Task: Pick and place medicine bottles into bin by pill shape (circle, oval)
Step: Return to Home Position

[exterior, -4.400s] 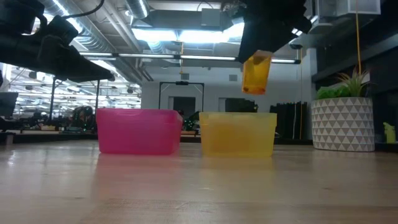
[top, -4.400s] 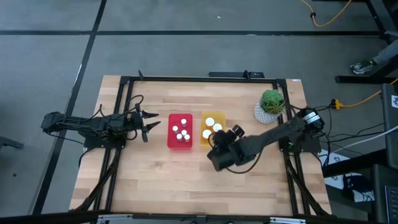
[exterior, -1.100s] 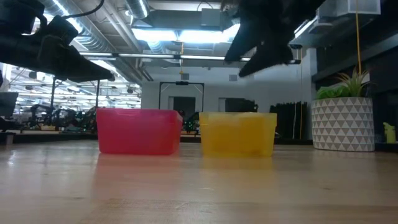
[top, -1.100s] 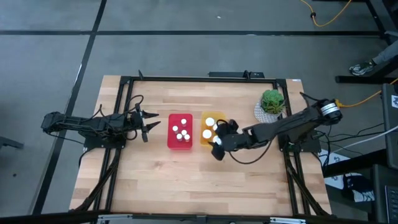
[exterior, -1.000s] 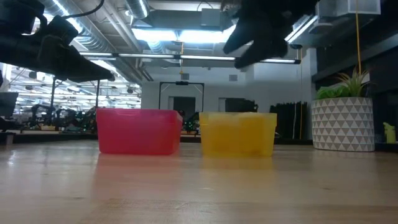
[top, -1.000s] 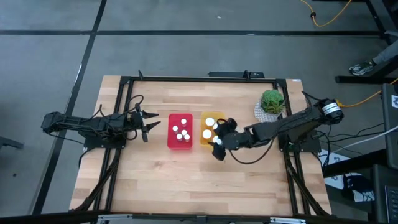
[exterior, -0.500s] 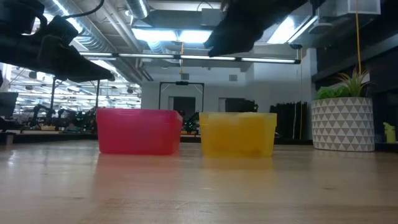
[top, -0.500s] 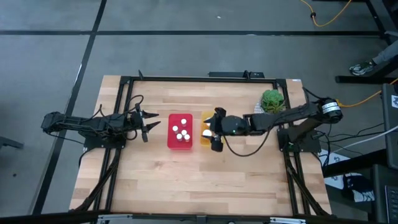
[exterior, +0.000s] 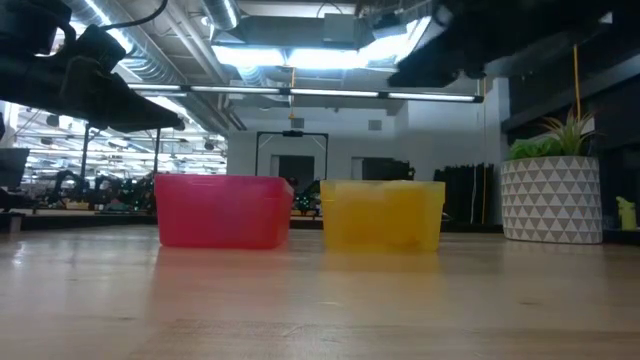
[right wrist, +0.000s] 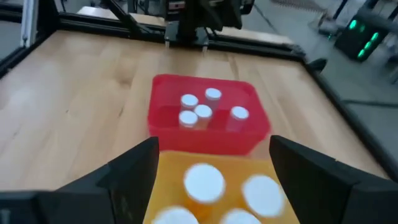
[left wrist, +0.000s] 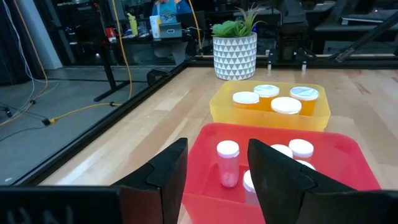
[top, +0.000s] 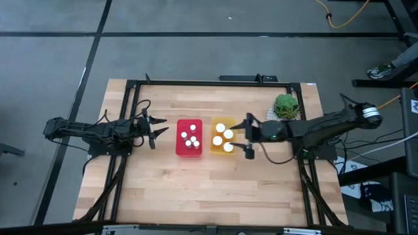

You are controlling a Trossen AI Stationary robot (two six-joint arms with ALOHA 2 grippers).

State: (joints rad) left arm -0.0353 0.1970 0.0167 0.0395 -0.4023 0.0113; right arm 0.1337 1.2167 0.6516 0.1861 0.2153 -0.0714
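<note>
Several white-capped medicine bottles (top: 194, 138) stand in the red bin (top: 179, 140), and several wider orange ones (top: 228, 134) stand in the yellow bin (top: 213, 130) beside it. My right gripper (top: 249, 136) is open and empty, just right of the yellow bin, pointing at it; its wrist view looks over both bins (right wrist: 208, 121). My left gripper (top: 154, 134) is open and empty, left of the red bin. In the left wrist view the red bin's bottles (left wrist: 227, 163) show between its fingers.
A potted green plant (top: 285, 108) in a white patterned pot stands at the table's far right, behind my right arm. The black frame rails (top: 215, 83) run around the table. Bare wood lies in front of the bins (exterior: 320, 300).
My right gripper has swung from the yellow bin's near right corner to above the bin, then drawn back toward the table's right edge. It now points slantwise down at the bins.
</note>
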